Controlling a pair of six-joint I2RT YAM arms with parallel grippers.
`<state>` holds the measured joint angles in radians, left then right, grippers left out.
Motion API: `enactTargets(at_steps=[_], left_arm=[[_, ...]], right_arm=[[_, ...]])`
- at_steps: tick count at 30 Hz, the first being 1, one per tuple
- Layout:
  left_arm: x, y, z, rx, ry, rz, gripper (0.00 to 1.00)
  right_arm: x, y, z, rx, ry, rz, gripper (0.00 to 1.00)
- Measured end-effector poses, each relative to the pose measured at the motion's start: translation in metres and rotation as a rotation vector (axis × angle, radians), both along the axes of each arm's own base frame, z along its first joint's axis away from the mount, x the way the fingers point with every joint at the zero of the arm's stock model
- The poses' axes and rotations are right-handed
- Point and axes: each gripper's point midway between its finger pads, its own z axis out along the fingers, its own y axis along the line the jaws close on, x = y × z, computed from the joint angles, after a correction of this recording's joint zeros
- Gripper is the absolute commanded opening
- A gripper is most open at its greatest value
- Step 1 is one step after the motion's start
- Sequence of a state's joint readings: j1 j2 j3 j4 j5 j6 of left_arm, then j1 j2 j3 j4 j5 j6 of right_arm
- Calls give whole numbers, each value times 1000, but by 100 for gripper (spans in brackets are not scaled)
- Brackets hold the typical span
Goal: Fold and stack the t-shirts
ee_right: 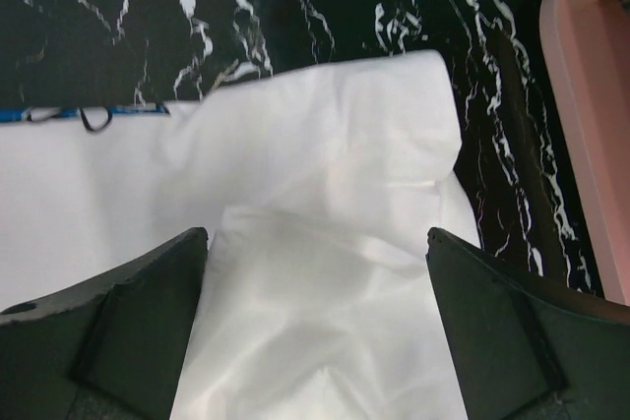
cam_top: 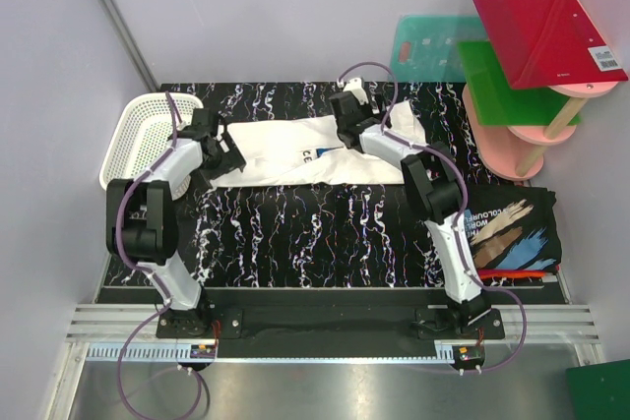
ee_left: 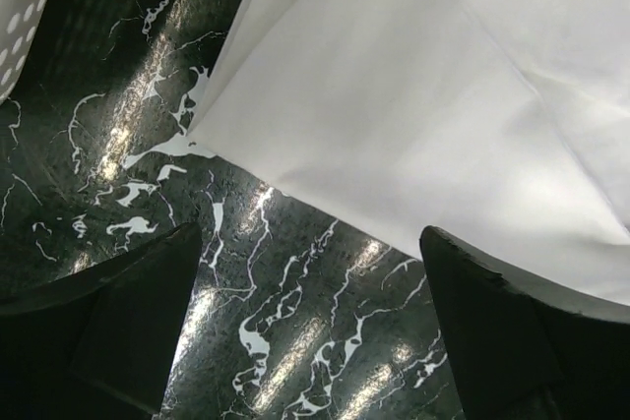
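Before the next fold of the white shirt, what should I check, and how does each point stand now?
1. The left end effector is open and empty: ok.
2. The right end effector is open and empty: ok.
3. The white shirt is fully folded: not ok, it lies long across the table.
4. The shirt's left edge shows in the left wrist view: ok.
5. The basket is apart from the shirt: ok.
6. The right arm is clear of the black shirt: cannot tell, they overlap from above.
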<state>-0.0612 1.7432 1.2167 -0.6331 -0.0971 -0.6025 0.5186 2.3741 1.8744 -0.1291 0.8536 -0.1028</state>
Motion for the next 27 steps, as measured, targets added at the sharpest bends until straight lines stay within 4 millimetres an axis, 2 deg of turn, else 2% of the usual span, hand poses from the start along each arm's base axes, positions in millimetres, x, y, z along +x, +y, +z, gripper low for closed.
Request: enactTargets(at_steps=[3,6,10,13,14,15,16,17,18,19,21,22,23,27], left_arm=[[4,-2,13,-3,-44,-4,95],[11,-4,20,-12,-78,-7,94],[29,-9,14,-16,-73,-20,97],[44,-12,1,-14,-51,-29,96],[48,-13,-4,-13,-42,-33,95],[51,-14,-10,-11,-31,-37,94],[52,-15,-14,-10,-20,-44,92],[54,-17,-18,-10,-12,-49,90],[55,-17,-21,-10,-7,-54,86],[54,-18,-23,-9,1,-59,68],[53,-21,-26,-10,10,-64,49],[52,-22,-26,-7,13,-70,16],[52,-22,-26,-6,13,-74,2],[53,-25,-23,-3,9,-88,0]], right_arm=[[-17,-2,-2,37,31,18,100],[-34,-3,12,96,39,42,100],[-49,-2,50,176,7,73,100],[-58,-1,84,231,-27,96,98],[-61,-1,94,248,-36,101,90],[-64,0,102,262,-40,107,54],[-67,0,107,273,-39,112,23],[-71,-1,110,278,-32,115,6],[-73,-1,110,286,-26,116,0],[-75,0,109,296,-17,112,0],[-80,0,101,305,19,111,0],[-84,1,95,310,45,112,0],[-87,1,91,313,65,112,0],[-99,16,64,380,171,147,0]])
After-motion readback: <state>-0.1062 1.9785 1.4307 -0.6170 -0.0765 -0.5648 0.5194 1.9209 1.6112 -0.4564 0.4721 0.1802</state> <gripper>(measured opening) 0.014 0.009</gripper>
